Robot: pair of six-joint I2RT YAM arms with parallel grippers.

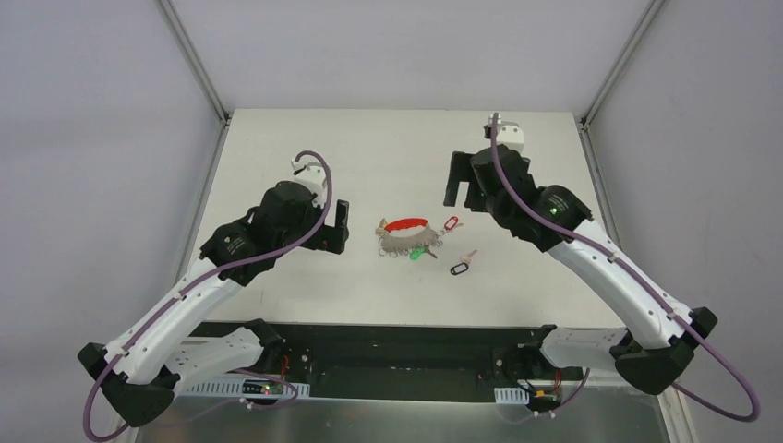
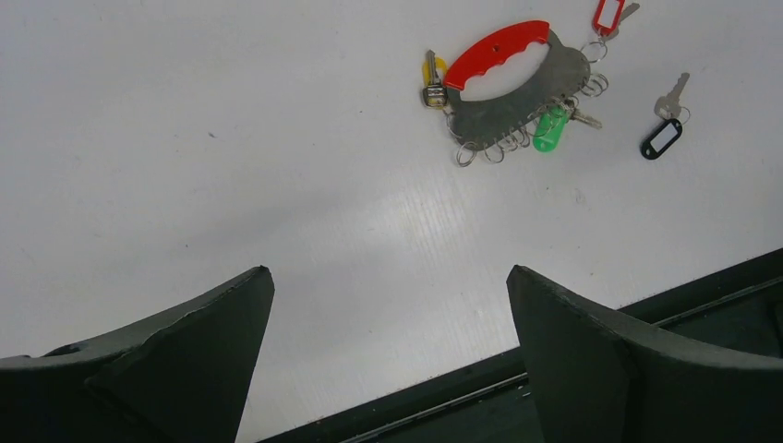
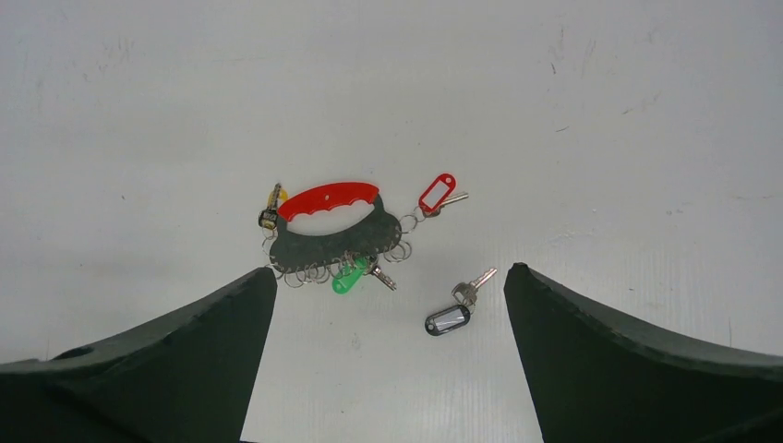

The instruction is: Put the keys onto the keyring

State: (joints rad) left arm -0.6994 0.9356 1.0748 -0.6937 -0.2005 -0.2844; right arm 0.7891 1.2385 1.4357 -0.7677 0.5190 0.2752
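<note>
Yellow-, green- and red-tagged keys (image 3: 348,277) appear hooked on the keyring (image 1: 406,236), while the black-tagged key (image 1: 460,267) lies loose on the desk at its 4 o'clock, and the left pincer (image 1: 341,226) and right pincer (image 1: 462,187) stand wide and empty.

There is one keyring (image 3: 328,199), a red-handled plate. The wire loops (image 2: 480,152) along its edge overlap too much for a sure count, perhaps ten or more. With it are one yellow-tagged key (image 3: 272,210), one red-tagged key (image 3: 438,194), one green-tagged key (image 3: 349,277) and one black-tagged key (image 3: 450,318), four in all.
</note>
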